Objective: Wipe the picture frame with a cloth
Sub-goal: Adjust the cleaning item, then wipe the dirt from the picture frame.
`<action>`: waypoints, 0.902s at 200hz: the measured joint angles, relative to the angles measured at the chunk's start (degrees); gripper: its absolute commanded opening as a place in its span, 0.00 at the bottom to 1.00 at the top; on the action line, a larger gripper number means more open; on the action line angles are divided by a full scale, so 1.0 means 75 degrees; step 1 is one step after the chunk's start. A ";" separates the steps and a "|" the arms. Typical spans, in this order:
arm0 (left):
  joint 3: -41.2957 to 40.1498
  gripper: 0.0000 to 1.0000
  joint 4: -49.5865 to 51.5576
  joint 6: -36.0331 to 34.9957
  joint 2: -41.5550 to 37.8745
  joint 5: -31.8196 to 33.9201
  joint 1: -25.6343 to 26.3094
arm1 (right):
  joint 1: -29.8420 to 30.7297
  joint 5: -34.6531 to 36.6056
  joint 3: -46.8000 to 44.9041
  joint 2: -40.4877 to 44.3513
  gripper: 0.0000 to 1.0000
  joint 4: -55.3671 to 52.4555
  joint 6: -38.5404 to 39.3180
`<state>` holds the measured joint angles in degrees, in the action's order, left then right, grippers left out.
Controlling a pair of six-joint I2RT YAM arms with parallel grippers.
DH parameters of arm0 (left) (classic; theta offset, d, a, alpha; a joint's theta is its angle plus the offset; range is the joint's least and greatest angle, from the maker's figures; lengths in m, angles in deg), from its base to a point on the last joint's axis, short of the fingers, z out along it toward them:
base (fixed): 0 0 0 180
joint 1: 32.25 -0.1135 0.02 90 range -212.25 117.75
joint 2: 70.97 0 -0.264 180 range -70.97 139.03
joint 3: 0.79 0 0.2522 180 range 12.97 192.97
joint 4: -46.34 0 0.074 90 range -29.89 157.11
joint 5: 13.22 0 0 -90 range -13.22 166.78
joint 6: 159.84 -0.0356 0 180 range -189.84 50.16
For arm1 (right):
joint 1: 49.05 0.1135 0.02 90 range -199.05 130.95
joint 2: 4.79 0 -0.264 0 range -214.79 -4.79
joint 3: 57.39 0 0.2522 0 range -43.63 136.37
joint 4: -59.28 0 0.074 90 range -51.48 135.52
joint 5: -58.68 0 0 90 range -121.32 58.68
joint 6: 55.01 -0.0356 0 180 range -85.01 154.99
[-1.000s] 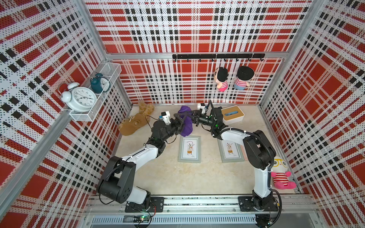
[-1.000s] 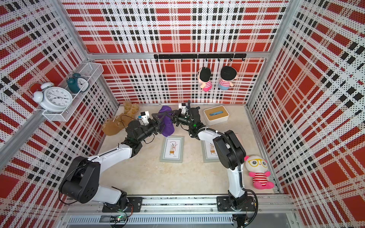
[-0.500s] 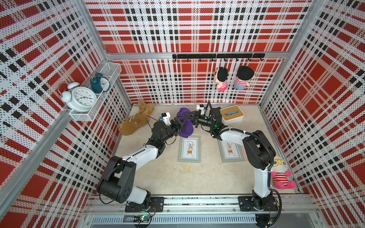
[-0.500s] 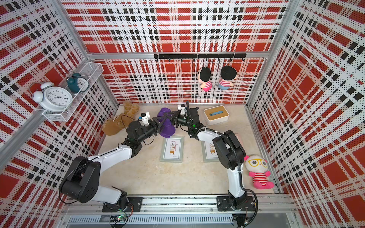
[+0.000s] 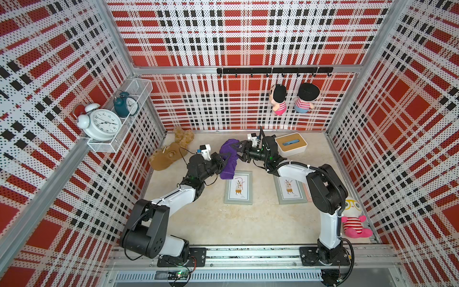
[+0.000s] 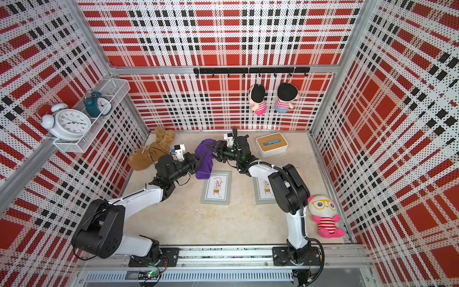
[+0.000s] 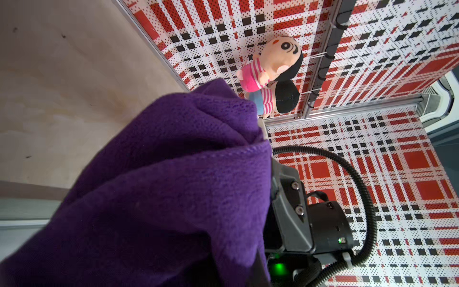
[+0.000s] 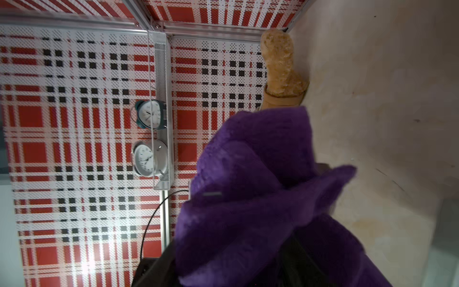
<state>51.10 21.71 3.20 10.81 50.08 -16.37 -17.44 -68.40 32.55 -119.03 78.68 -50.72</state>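
1. While you are looking down in both top views, the cloth (image 5: 229,162) is hanging bunched between the two grippers, and its lower end is reaching a frame's far corner.
2. The picture frame (image 5: 239,188) is lying flat just below the left gripper's tips. A second frame (image 5: 289,190) is lying under the right arm (image 5: 293,171).
3. The left gripper (image 5: 223,162) is pinching the cloth's middle, with its jaws pressing together.
4. The right gripper (image 5: 240,150) is sitting at the cloth's upper fold, and its jaws are looking parted.

White clock (image 5: 103,123), brown plush (image 5: 165,159), lidded box (image 5: 291,146)
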 measured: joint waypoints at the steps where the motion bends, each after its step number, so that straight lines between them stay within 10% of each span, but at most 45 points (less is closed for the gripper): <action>1: -0.0020 0.00 0.0006 -0.0012 -0.0012 -0.0006 -0.0023 | -0.0006 -0.0003 -0.0017 0.0017 0.66 -0.0052 0.0038; 38: -0.0580 0.00 0.0729 -0.0595 -0.0685 -0.0058 -0.1061 | -0.0449 0.0659 -0.0702 0.0790 0.82 -0.1472 0.1609; 89: -0.0052 0.00 0.4351 -0.2838 -0.1609 0.1201 -0.1935 | -0.0627 0.2224 -0.1320 0.1515 0.71 -0.3701 0.4112; 180: 0.0933 0.00 0.7825 -0.4861 -0.0431 0.4919 0.0364 | 0.0026 0.2769 -0.1684 0.0516 0.35 -0.5053 0.5540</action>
<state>58.09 80.40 -33.26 7.57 86.97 -13.64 -17.24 -47.64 19.92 -115.16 40.78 -9.17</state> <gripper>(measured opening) 0.095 0.378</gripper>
